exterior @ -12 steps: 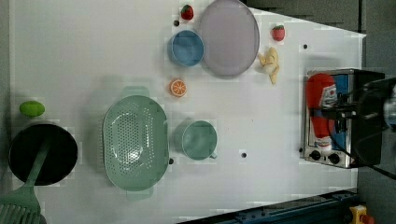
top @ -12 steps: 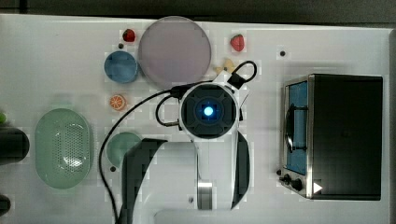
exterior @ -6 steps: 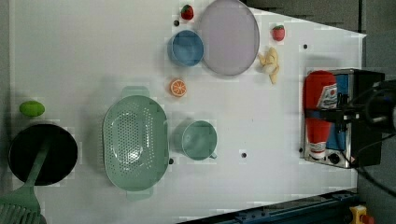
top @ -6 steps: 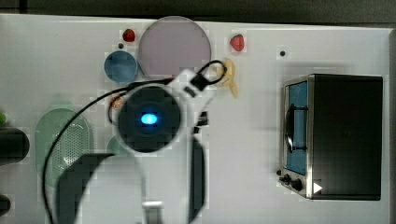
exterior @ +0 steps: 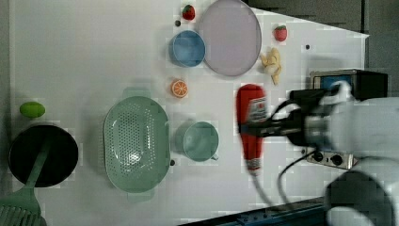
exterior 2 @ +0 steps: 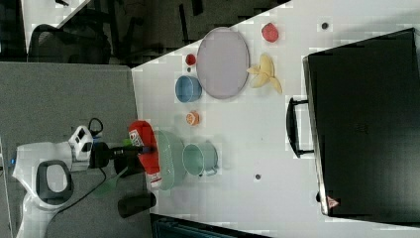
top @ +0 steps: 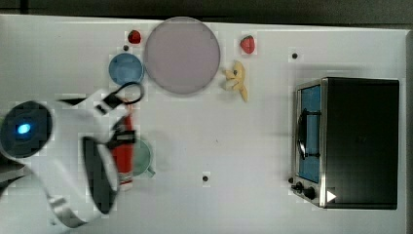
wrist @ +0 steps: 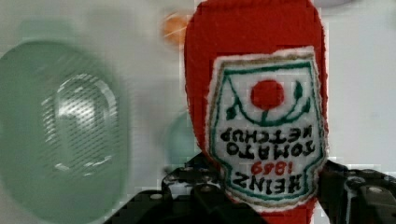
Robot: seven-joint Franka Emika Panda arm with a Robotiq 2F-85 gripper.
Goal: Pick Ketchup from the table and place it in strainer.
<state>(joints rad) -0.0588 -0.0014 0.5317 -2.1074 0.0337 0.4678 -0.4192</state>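
You see the jaws closed on the ketchup (exterior: 250, 125), which they hold in the air above the bench (exterior: 94, 47). The gripper (exterior: 263, 128) grasps the red bottle about its middle, and the cap end (exterior: 254, 165) points to the lower edge of the left view. In the wrist view the label of the ketchup (wrist: 266, 123) faces the camera, with the dark gripper fingers (wrist: 196, 186) at both sides of it.

Take the green mug (exterior: 201, 141) as your landmark. In the left view the ketchup hangs just beside the mug, on the left view's right. The strainer (exterior: 135, 143) stands on the other side of the mug, close to it, and nothing lies in it. The half orange (exterior: 179, 88) lies above the mug in the left view, between the strainer and the blue bowl (exterior: 187, 48). The lilac plate (exterior: 230, 36) is beside the bowl, farther from the mug.
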